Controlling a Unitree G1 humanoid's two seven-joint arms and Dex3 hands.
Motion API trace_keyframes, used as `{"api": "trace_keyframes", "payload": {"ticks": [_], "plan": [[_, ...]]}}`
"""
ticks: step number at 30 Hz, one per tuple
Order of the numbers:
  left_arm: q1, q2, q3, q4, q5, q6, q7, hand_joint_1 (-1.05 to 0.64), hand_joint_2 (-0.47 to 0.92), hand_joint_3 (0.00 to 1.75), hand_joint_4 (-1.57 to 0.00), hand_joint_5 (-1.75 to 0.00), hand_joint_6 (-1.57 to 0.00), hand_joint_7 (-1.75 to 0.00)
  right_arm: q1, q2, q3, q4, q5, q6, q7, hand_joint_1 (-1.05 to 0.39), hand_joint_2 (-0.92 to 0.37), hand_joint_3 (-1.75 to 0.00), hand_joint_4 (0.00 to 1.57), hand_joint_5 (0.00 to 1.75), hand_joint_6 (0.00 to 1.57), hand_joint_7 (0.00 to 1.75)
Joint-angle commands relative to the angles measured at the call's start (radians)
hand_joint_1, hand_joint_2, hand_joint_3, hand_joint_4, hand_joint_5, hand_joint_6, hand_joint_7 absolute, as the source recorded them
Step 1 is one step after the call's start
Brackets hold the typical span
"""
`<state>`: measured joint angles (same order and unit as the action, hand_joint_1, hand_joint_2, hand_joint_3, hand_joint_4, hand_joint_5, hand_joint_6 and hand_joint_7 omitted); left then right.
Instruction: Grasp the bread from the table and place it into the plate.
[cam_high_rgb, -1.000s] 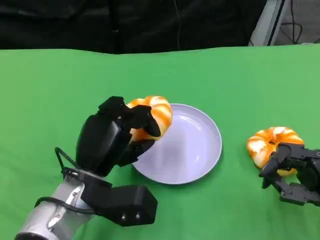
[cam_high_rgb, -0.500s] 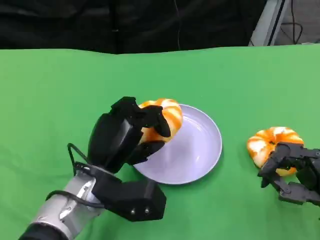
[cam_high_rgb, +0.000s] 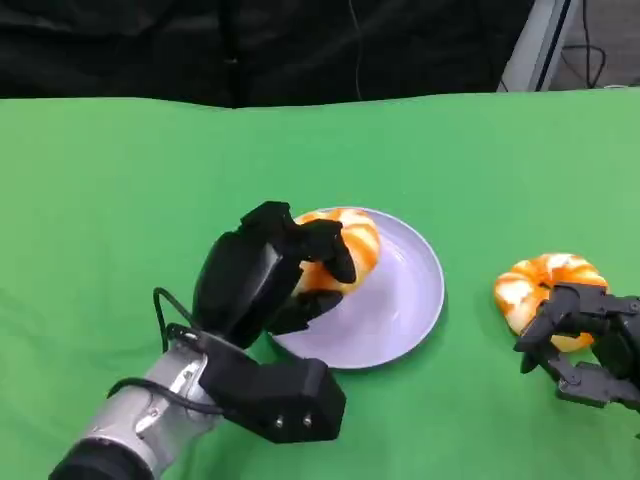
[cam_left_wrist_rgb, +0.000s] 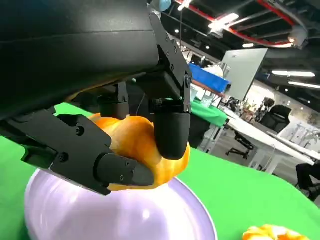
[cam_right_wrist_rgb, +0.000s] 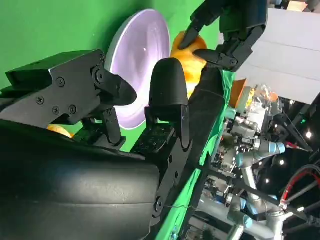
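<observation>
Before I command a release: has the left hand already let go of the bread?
No. In the left wrist view the left hand grips the bread above the plate.

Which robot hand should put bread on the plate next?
The left hand: it already holds a bread over the plate. The right hand is beside another bread on the table.

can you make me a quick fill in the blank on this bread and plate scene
1. The left hand holds a bread roll over the ____ plate.
2. The second bread roll lies on the green ____, beside the right hand.
3. The ____ hand holds nothing.

Missing words: purple; table; right
</observation>
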<state>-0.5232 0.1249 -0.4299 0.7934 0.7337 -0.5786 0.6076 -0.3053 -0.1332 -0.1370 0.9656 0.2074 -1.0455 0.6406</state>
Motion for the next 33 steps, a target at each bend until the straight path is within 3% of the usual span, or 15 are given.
{"api": "trace_keyframes", "payload": {"ticks": [1, 16, 24, 25, 27, 29, 30, 31, 33], "plan": [[-0.031, -0.011, -0.013, 0.041, -0.011, -0.015, -0.012, -0.08, 0.86, 0.39, -0.61, -1.67, -0.73, -1.29, 0.014, -0.009, -0.003, -0.013, 0.015, 0.003, 0.003, 0.11, -0.69, -0.84, 0.87, 1.40, 0.92, 1.03], [-0.068, -0.042, -0.033, 0.121, -0.009, -0.038, 0.004, -0.07, 0.87, 0.40, -0.65, -1.63, -0.75, -1.27, 0.013, -0.008, -0.003, -0.009, 0.009, -0.003, -0.006, 0.11, -0.68, -0.86, 0.87, 1.40, 0.93, 1.00], [-0.086, -0.043, -0.037, 0.156, -0.003, -0.040, 0.012, -0.06, 0.91, 0.28, -0.65, -1.57, -0.79, -1.12, 0.013, -0.008, -0.002, -0.009, 0.007, -0.009, -0.008, 0.11, -0.68, -0.86, 0.88, 1.40, 0.93, 1.00], [-0.090, -0.041, -0.040, 0.161, 0.001, -0.035, 0.013, -0.08, 0.91, 0.19, -0.67, -1.35, -0.84, -0.86, 0.013, -0.008, -0.002, -0.009, 0.005, -0.009, -0.010, 0.11, -0.67, -0.86, 0.88, 1.40, 0.93, 1.00], [-0.094, -0.039, -0.043, 0.169, 0.004, -0.029, 0.013, -0.09, 0.92, 0.13, -0.69, -1.21, -0.89, -0.66, 0.014, -0.008, -0.002, -0.009, 0.006, -0.007, -0.009, 0.11, -0.67, -0.87, 0.88, 1.39, 0.94, 1.00], [-0.096, -0.038, -0.044, 0.175, 0.003, -0.027, 0.014, -0.12, 0.92, 0.08, -0.74, -0.96, -0.97, -0.37, 0.015, -0.008, -0.002, -0.011, 0.010, -0.003, -0.004, 0.11, -0.68, -0.87, 0.87, 1.39, 0.93, 1.00], [-0.100, -0.037, -0.048, 0.179, 0.008, -0.023, 0.019, -0.13, 0.92, 0.07, -0.75, -0.92, -0.99, -0.32, 0.015, -0.009, -0.002, -0.011, 0.010, -0.004, -0.006, 0.11, -0.68, -0.87, 0.87, 1.39, 0.93, 1.00], [-0.102, -0.036, -0.051, 0.182, 0.011, -0.020, 0.023, -0.17, 0.92, 0.08, -0.79, -0.71, -1.01, -0.21, 0.015, -0.009, -0.003, -0.010, 0.008, -0.006, -0.007, 0.11, -0.68, -0.86, 0.87, 1.39, 0.93, 1.00], [-0.105, -0.035, -0.055, 0.188, 0.015, -0.014, 0.028, -0.21, 0.92, 0.09, -0.86, -0.47, -1.04, -0.10, 0.015, -0.009, -0.003, -0.011, 0.008, -0.007, -0.008, 0.10, -0.68, -0.85, 0.87, 1.39, 0.93, 1.00]]}}
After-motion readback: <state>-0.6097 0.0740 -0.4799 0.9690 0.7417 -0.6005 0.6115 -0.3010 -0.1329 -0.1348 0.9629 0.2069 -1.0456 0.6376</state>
